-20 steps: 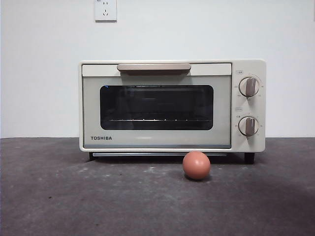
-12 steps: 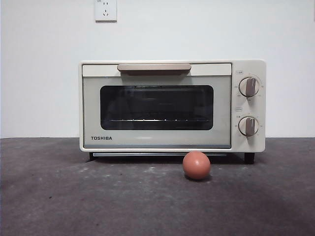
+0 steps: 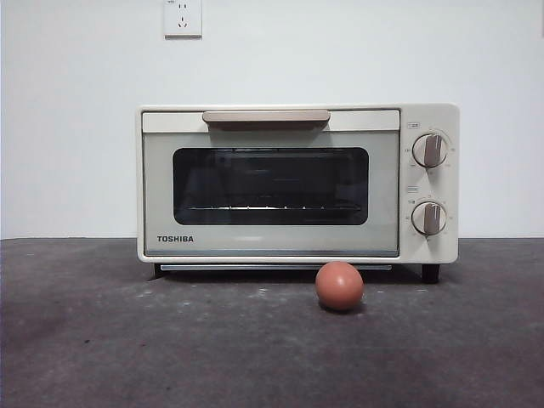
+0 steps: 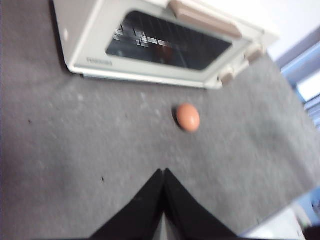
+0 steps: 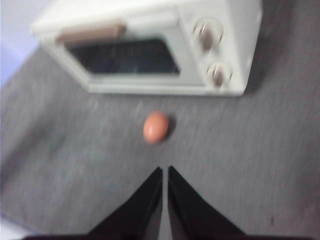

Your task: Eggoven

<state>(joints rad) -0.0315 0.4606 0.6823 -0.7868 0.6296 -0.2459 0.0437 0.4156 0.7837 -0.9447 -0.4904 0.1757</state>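
Egg: the small red-brown egg lies on the gray table, low and a bit right of the middle in the front view. It sits just in front of the oven, not touching it — a handy spot to pick it up from.

Oven: the cream oven fills the middle of the front view. Its door is shut, so I think the egg cannot go in until the door comes down.

Handle: the tan handle runs along the top of the door. It looks like the part to pull.

Knobs: two knobs sit one above the other at the right side of the oven.

Left gripper: the left gripper hangs high over the table, well apart from the egg. Its two black fingers are pressed together and hold nothing.

Right gripper: the right gripper also hangs above the table, short of the egg. Its fingers sit almost together, with only a thin slit between them — empty too.

In the way: nothing stands between the grippers and the egg. The egg lies close under the door, so the door might bump it when it swings down.

Other things: a white wall socket is at the upper left of the front view.
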